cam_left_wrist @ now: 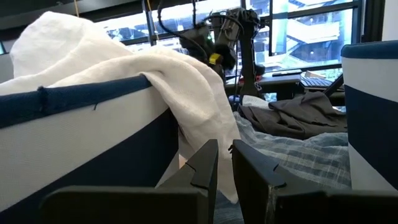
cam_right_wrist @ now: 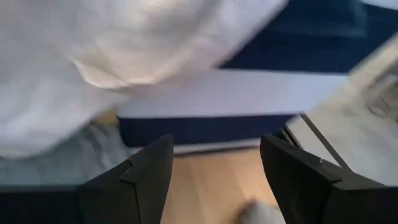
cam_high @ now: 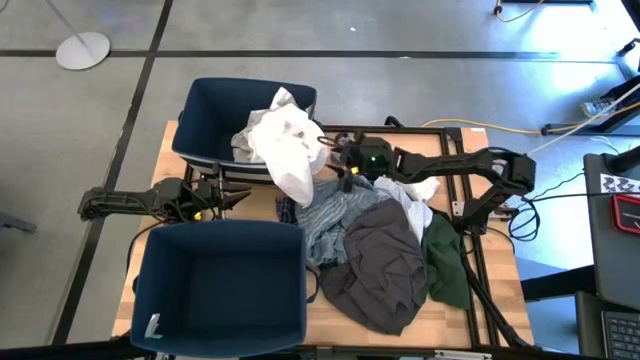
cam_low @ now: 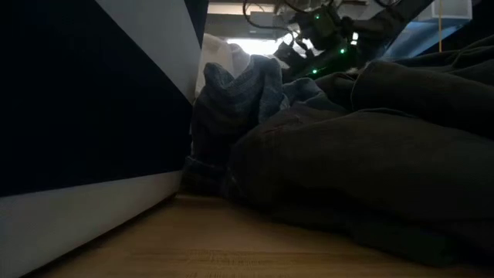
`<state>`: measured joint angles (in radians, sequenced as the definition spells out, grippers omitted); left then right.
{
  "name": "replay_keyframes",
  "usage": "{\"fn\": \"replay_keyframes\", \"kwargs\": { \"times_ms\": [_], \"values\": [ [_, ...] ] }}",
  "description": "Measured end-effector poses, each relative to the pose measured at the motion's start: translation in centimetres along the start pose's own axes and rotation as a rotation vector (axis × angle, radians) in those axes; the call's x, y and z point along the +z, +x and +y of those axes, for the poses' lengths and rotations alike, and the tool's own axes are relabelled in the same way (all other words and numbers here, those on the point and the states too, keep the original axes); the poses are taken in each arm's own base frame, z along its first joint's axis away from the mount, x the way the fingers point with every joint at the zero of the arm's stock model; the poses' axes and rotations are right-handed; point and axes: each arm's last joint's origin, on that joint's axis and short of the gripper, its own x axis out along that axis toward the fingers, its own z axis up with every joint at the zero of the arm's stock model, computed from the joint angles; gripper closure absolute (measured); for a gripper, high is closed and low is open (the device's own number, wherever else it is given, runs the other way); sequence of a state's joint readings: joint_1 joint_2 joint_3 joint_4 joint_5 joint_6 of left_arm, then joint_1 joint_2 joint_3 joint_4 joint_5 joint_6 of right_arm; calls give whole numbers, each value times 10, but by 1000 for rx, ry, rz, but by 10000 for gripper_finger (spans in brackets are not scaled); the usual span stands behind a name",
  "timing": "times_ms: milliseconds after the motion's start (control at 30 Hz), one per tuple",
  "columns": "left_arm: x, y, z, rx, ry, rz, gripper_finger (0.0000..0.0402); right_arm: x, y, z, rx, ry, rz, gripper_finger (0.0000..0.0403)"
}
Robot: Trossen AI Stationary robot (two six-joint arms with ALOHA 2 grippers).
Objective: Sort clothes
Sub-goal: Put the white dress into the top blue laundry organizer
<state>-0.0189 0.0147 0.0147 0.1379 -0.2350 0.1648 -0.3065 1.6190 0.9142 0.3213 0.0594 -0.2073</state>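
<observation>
A white garment (cam_high: 285, 140) lies draped over the right rim of the far navy bin (cam_high: 215, 110), and its lower end hangs outside the bin wall toward the table. It also shows in the left wrist view (cam_left_wrist: 124, 68) and the right wrist view (cam_right_wrist: 124, 50). My right gripper (cam_high: 330, 150) is open and empty just right of it (cam_right_wrist: 216, 168). My left gripper (cam_high: 243, 198) is shut and empty between the two bins (cam_left_wrist: 224, 165). The pile on the table holds a grey-blue striped garment (cam_high: 335, 215), a dark grey one (cam_high: 385, 265), a dark green one (cam_high: 445, 260) and another white one (cam_high: 415, 190).
The near navy bin (cam_high: 220, 290) stands at the table's near left, close beside the pile. A black frame (cam_high: 470, 200) runs along the table's right side under the right arm. Bare wood shows between the bins and along the near edge (cam_low: 231, 247).
</observation>
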Motion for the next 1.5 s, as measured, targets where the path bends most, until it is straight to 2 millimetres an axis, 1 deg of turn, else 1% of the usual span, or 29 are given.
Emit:
{"fn": "replay_keyframes", "kwargs": {
  "times_ms": [67, 167, 233, 500, 600, 733, 900, 1000, 1133, 1267, 1400, 1500],
  "values": [
    [0, 0, 0, 5, 1, 1, 361, -2, 8, 4, 12, -1, -31, 162],
    [0, 0, 0, 11, 2, 3, 361, -7, 19, 17, 33, -10, -60, 162],
    [0, 0, 0, 12, 3, 2, 361, -7, 23, 25, 44, -18, -104, 162],
    [0, 0, 0, 13, 7, 2, 361, 9, 19, 54, 89, -39, -246, 162],
    [0, 0, 0, 13, 16, 2, 361, 17, 16, 64, 94, -85, -315, 162],
    [0, 0, 0, 15, 16, 2, 361, 40, 12, 73, 56, -90, -373, 162],
    [0, 0, 0, 14, 16, 2, 361, 79, 9, 79, -25, -75, -411, 162],
    [0, 0, 0, 14, 15, 1, 361, 106, 7, 74, -58, -70, -394, 162],
    [0, 0, 0, 14, 15, 1, 361, 138, 6, 59, -80, -68, -368, 162],
    [0, 0, 0, 15, 15, -1, 361, 166, -1, 38, -125, -49, -397, 162],
    [0, 0, 0, 15, 15, -4, 361, 185, -6, 9, -192, -24, -446, 162],
    [0, 0, 0, 15, 15, -4, 361, 193, -8, -14, -213, 9, -497, 162]
  ]
}}
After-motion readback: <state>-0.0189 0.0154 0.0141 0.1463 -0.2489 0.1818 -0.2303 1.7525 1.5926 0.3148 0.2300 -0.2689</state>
